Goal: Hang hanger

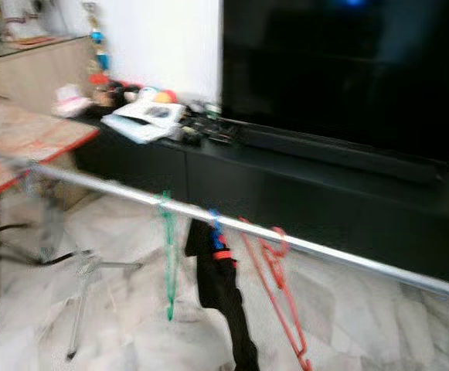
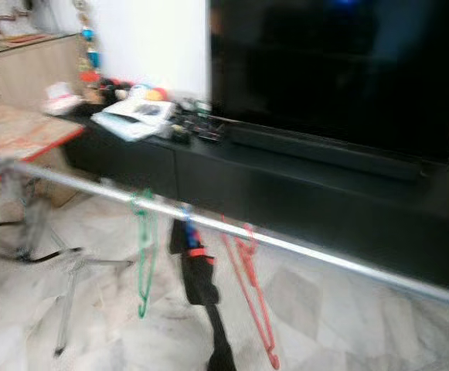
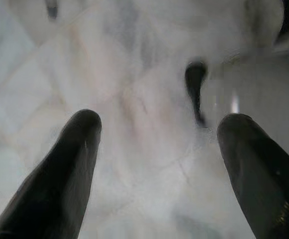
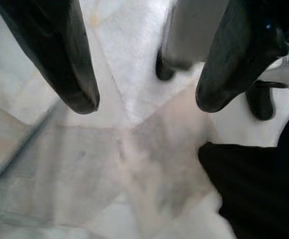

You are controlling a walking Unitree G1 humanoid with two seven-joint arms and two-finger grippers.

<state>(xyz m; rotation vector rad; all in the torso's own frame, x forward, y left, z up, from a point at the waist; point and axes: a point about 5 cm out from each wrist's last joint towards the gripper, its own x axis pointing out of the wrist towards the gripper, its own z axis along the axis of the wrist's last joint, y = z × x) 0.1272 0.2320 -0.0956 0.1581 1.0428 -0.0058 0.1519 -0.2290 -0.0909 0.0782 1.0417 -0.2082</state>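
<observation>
A: Rail [image 1: 131, 193] crosses the marble floor [image 1: 363, 325]; left to right hang a green hanger [image 1: 168, 263], black cloth [image 1: 220, 294], red hanger [image 1: 274, 286].

B: Grippers?

A: Left gripper [image 3: 156, 149] and right gripper [image 4: 139, 99] point at floor, fingers apart, empty.

B: Risk?

A: Blurred view; a bump could likely rock the rail and shed hangers.

No text, label or number is legible on anything here.
</observation>
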